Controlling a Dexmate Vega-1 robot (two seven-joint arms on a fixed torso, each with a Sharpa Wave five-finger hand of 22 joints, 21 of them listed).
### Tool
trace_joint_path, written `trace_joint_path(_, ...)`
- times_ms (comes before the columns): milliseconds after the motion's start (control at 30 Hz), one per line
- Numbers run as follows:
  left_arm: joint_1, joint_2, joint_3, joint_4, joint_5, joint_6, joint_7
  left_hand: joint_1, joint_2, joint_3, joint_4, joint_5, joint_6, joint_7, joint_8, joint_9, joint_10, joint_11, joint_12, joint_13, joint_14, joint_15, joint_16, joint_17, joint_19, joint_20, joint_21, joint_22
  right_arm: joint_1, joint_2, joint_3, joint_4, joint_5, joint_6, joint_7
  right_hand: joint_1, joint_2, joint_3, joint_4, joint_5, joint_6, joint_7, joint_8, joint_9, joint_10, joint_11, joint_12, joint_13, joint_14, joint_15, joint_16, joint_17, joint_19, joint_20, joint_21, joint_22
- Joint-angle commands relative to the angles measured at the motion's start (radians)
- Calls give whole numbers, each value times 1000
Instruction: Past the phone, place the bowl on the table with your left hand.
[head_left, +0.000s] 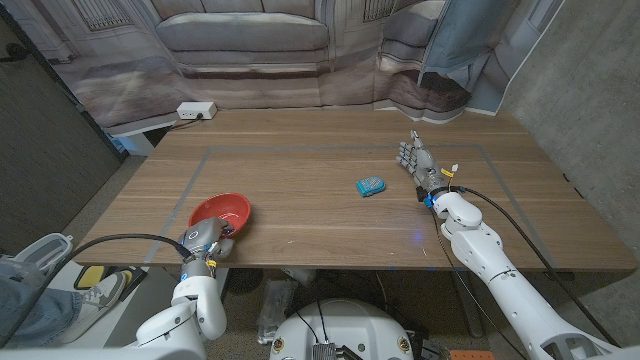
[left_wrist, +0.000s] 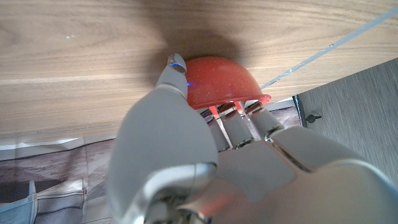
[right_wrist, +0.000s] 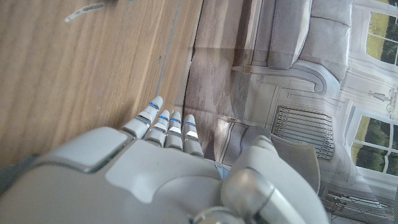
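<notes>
Near the table's (head_left: 330, 215) front left corner, the red bowl (head_left: 221, 211) is gripped at its rim by the left hand (head_left: 205, 240). The blue phone (head_left: 371, 186) lies mid-table. The right hand (head_left: 418, 163) seemingly stands empty, fingers together.

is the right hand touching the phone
No, in the head view the right hand hovers above the table apart from the phone, with bare wood between them.

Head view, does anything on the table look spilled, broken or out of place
Nothing stands out. The red bowl sits upright near the table's front left edge with the left hand at its rim, the phone lies mid-table, and the right hand waits beside it. No spill or damage shows.
</notes>
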Motion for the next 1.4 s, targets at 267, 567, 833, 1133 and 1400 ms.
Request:
trace_joint_path(267, -22, 30, 8, -64, 2, 102, -10, 49, 30, 9, 2, -4, 39, 25, 17, 21, 29, 1, 15, 24, 46, -123, 17, 107, 12, -114, 36, 7, 0, 5, 2, 9, 13, 10, 10, 1, 7, -3, -1, -2, -1, 0, 2, 3, 8, 1, -3, 4, 17, 3, 0, 5, 9, -29, -3, 6)
trace_joint_path(567, -50, 44, 25, -102, -3, 170, -18, 58, 28, 9, 2, -5, 42, 24, 20, 20, 34, 2, 15, 34, 49, -123, 19, 116, 11, -113, 48, 11, -2, 3, 7, 15, 20, 20, 20, 1, 7, -4, -2, -2, -1, 0, 2, 3, 9, 0, -2, 4, 18, 2, 0, 5, 11, -28, -4, 6)
trace_joint_path(833, -72, 43, 47, -117, -4, 207, -9, 62, 28, 8, 5, -6, 50, 25, 24, 20, 45, 3, 18, 43, 53, -123, 20, 123, 11, -114, 61, 14, -9, -2, 14, 9, 27, 25, 27, 1, 7, -4, -2, -2, -1, -1, 2, 3, 8, 0, -2, 4, 20, 3, 0, 5, 13, -29, -4, 6)
trace_joint_path(1133, -89, 50, 64, -134, -4, 234, 5, 64, 25, 6, 7, -7, 53, 25, 26, 19, 50, 4, 19, 52, 62, -123, 21, 130, 11, -115, 74, 17, -12, -7, 19, 11, 35, 31, 35, 1, 8, -5, -2, -2, -2, 0, 2, 3, 9, 0, -2, 4, 20, 3, 0, 5, 14, -29, -5, 6)
trace_joint_path(1400, -112, 58, 81, -148, -7, 263, 10, 67, 25, 6, 8, -8, 55, 25, 27, 18, 53, 4, 19, 58, 65, -123, 21, 134, 11, -115, 83, 19, -12, -6, 25, 15, 42, 36, 38, 2, 8, -5, -3, -2, -1, 0, 2, 3, 9, 1, -3, 4, 20, 2, 0, 5, 16, -28, -6, 6)
